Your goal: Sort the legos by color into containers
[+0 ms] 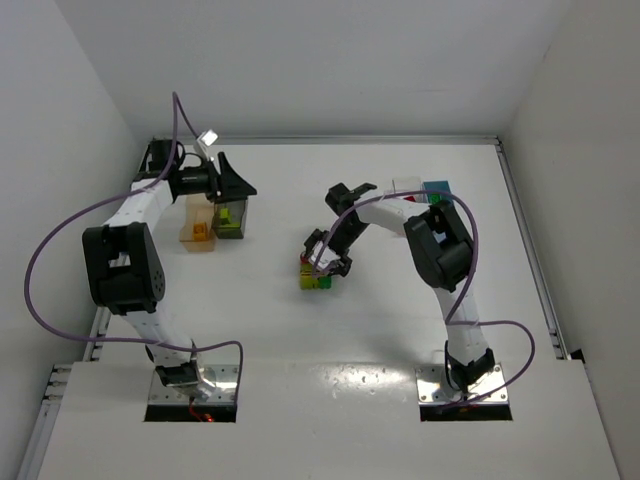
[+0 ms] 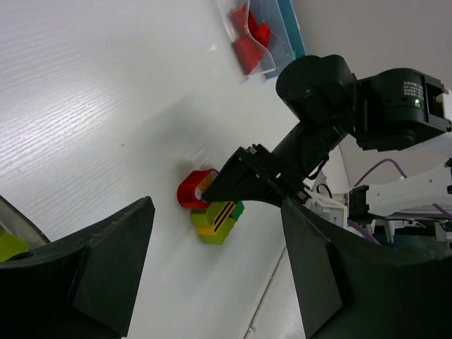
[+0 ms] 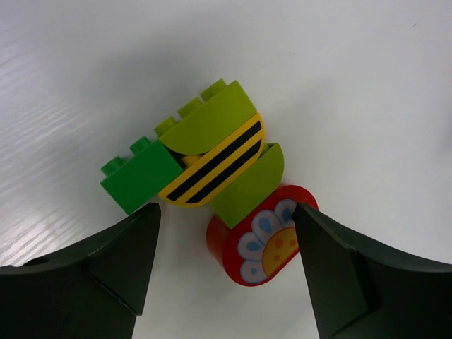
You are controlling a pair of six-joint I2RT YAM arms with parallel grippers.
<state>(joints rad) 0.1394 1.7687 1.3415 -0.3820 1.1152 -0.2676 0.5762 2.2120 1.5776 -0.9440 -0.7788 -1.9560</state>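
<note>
A small cluster of legos lies mid-table: a green brick, lime curved pieces, a yellow piece with black stripes and a red round piece with a flower print. My right gripper is open just above it, with its fingers on either side of the cluster and its right finger close to the red piece. My left gripper is open and empty, over the dark grey bin beside the orange bin. The cluster also shows in the left wrist view.
The clear bin holds red bricks, and the light blue bin stands next to it at the back right. The dark grey bin holds green bricks and the orange bin holds an orange one. White walls enclose the table.
</note>
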